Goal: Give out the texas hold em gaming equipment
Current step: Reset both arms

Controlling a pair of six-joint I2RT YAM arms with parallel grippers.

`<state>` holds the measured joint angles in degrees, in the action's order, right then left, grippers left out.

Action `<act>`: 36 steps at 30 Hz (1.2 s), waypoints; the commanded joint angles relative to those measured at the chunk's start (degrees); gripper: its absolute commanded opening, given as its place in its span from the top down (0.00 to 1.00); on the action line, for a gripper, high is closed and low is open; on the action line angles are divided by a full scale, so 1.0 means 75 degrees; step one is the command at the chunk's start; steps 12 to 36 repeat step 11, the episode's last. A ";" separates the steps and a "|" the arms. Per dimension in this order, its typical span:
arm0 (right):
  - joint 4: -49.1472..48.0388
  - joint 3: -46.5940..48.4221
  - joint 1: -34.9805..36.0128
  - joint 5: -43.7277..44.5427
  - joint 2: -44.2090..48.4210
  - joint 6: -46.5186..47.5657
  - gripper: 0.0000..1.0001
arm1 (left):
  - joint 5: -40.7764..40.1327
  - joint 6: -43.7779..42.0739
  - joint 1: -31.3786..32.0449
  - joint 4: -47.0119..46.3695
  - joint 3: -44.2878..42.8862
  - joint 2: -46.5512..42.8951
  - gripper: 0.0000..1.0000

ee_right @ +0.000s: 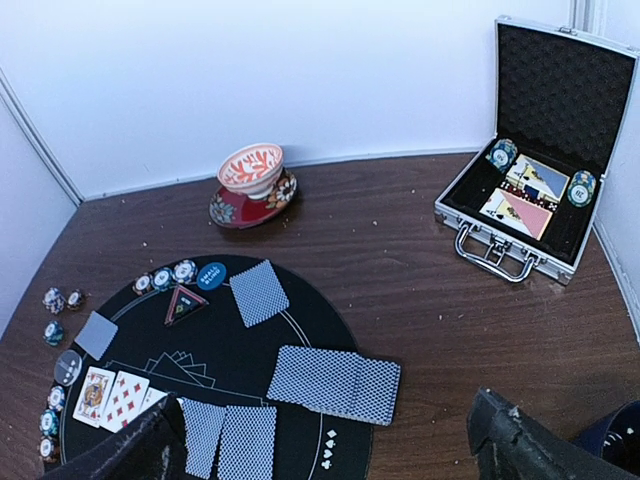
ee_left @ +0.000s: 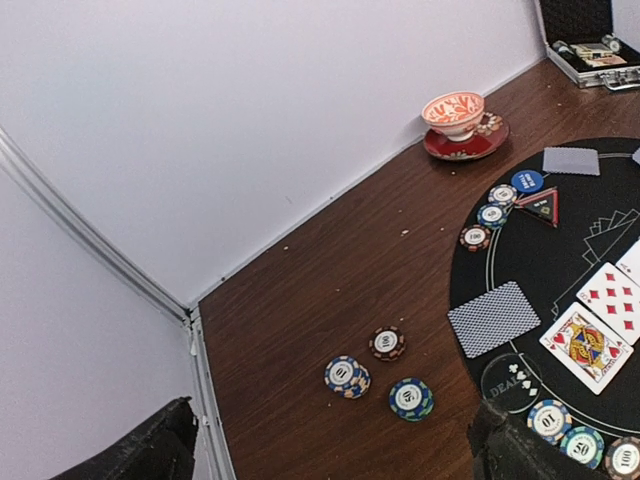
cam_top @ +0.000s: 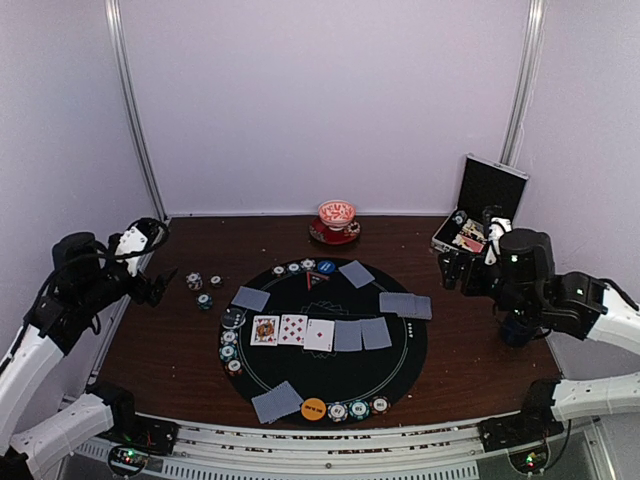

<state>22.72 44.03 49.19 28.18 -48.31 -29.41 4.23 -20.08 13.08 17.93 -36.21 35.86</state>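
Both arms are out at the sides of the tabletop. The left claw hovers over the left edge, its fingers spread wide with nothing between them. Just ahead of it, three small stacks of poker chips stand close together on the bare wood, just off the round black mat. The right claw hovers at the far right, near the open silver-edged case. Its fingers are likewise parted and empty. The case holds a few chips and card packs.

At the mat's centre, three face-up cards lie in a row: a king, a diamonds card and a third I can't read. Two face-down cards extend the row to the right.

Other face-down cards lie around the rim:
- a far-left card
- a far card
- an overlapping right-hand pair
- an overlapping near pair

The far-rim chips sit in a short arc, with the blue button disc just to their right. On the left rim, the clear dealer disc lies just beyond the left-rim chips. At the near rim, the orange button disc sits just left of the near-rim chips.

A patterned bowl stands on a red saucer at the far middle, near the wall.
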 commanded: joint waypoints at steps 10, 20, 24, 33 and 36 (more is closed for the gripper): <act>-0.0355 -0.0630 0.0063 0.0712 0.1606 0.0128 0.00 | -0.0553 0.0370 -0.0062 -0.0616 0.0797 -0.1036 0.02; -0.0413 -0.0659 0.0063 0.0753 0.1661 0.0151 0.00 | -0.0562 0.0358 -0.0069 -0.0671 0.0856 -0.1037 0.02; -0.0413 -0.0659 0.0063 0.0753 0.1661 0.0151 0.00 | -0.0562 0.0358 -0.0069 -0.0671 0.0856 -0.1037 0.02; -0.0413 -0.0659 0.0063 0.0753 0.1661 0.0151 0.00 | -0.0562 0.0358 -0.0069 -0.0671 0.0856 -0.1037 0.02; -0.0413 -0.0659 0.0063 0.0753 0.1661 0.0151 0.00 | -0.0562 0.0358 -0.0069 -0.0671 0.0856 -0.1037 0.02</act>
